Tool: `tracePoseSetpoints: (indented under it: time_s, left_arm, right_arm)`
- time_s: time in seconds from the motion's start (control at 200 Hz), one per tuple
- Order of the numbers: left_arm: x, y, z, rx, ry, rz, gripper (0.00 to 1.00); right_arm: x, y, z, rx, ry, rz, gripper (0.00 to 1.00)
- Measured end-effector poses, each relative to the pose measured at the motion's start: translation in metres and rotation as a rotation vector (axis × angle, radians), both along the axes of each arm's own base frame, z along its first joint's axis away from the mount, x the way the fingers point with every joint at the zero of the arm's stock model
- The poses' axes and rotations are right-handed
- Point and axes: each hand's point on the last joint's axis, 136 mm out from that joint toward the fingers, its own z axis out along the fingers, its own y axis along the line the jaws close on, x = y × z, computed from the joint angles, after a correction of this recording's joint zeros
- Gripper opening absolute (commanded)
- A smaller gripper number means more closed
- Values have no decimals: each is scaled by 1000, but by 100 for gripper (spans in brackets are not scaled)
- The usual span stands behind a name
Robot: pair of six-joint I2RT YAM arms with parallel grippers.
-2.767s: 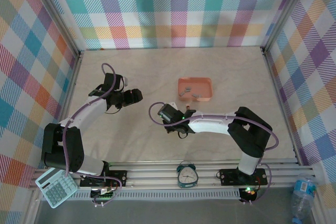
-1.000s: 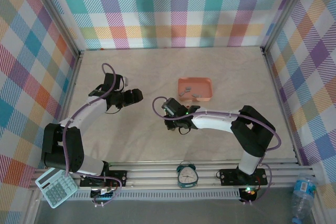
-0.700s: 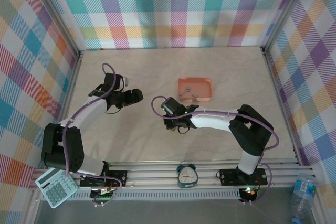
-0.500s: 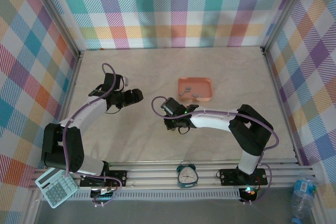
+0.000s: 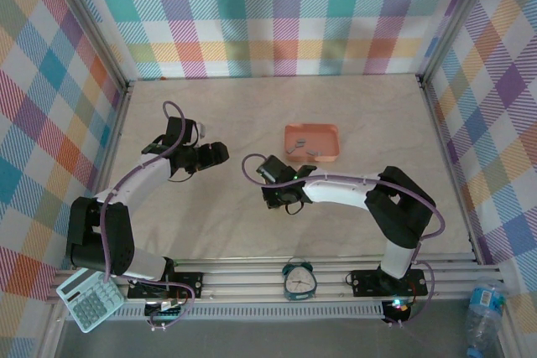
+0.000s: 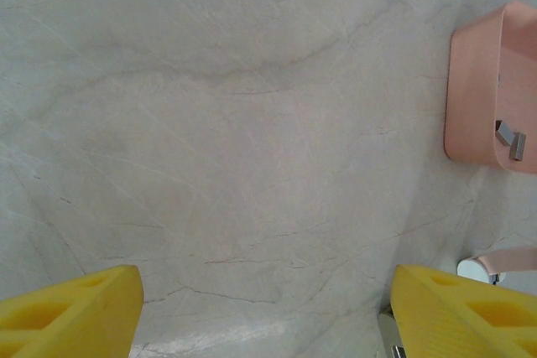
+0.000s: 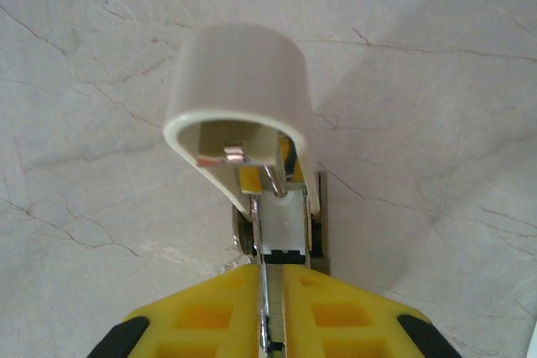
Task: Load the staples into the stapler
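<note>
Pinching the stapler [image 7: 239,81] by its front metal end, my right hand [image 7: 272,278] is clamped tight, the lid tipped up. My left hand [image 6: 264,308] hangs spread wide over the table [image 6: 210,123]. The staples [image 6: 509,138] lie in the pink tray [image 6: 474,81], well apart from the stapler. Such a narrow grip could let it twist, or the lid drop shut, when a strip is pushed in.

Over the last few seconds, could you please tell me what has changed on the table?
The right gripper, shut on the opened stapler, has turned slightly in place. Nothing was grasped or released that I can see. The left gripper stays open and still; tray and staples are unmoved.
</note>
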Motion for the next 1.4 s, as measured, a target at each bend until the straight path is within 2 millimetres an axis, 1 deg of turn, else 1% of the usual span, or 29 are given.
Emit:
tracePoseSetpoints:
  time_s: [0.165, 0.245, 0.31, 0.365, 0.41, 0.48, 0.545, 0.615, 0.685, 0.745, 0.82, 0.87, 0.98, 1.055, 1.115, 1.25, 1.33, 1.4]
  left_arm:
    - [2, -3, 3, -18, -16, -11, 77]
    - [2, -6, 4, -31, -17, -21, 77]
    - [1, -10, 6, -48, -18, -36, 77]
    - [1, -17, 9, -69, -26, -59, 77]
    - [1, -21, 11, -79, -34, -77, 77]
    - [-1, -32, 16, -86, -48, -127, 76]
    - [-2, -49, 25, -93, -77, -207, 71]
    - [-5, -71, 38, -104, -131, -335, 68]
    - [-8, -91, 51, -99, -181, -483, 66]
    - [-10, -107, 60, -87, -220, -613, 62]
    - [-18, -125, 62, -43, -268, -790, 60]
    - [-28, -134, 58, 1, -305, -925, 59]
    - [-52, -139, 46, 65, -371, -1171, 57]
    - [-59, -138, 42, 103, -421, -1327, 56]
    - [-57, -140, 42, 127, -468, -1434, 55]
    - [-42, -150, 39, 204, -584, -1671, 56]
    - [-32, -154, 25, 287, -609, -1792, 56]
    - [-29, -160, 10, 341, -610, -1890, 56]
  right_arm:
    - [2, 2, 10, 19, -17, 4, 19]
    - [3, 1, 23, 48, -34, -5, 24]
    - [0, -1, 35, 85, -37, -8, 27]
    - [-4, -4, 42, 118, -27, -12, 30]
    - [-9, -7, 47, 144, -13, -15, 34]
    - [-16, -11, 50, 170, 18, -23, 37]
    - [-22, -16, 48, 180, 50, -29, 37]
    - [-28, -23, 44, 192, 82, -39, 38]
    - [-36, -33, 38, 206, 120, -53, 39]
    - [-38, -42, 35, 224, 145, -68, 39]
    - [-40, -48, 35, 251, 173, -76, 40]
    - [-39, -50, 37, 269, 181, -81, 40]
    - [-39, -49, 44, 315, 180, -69, 40]
    - [-41, -53, 47, 339, 177, -68, 40]
    - [-43, -58, 48, 352, 174, -68, 40]
    - [-41, -69, 51, 372, 151, -83, 40]
    - [-39, -74, 54, 385, 134, -91, 40]
    - [-38, -78, 55, 393, 118, -93, 40]
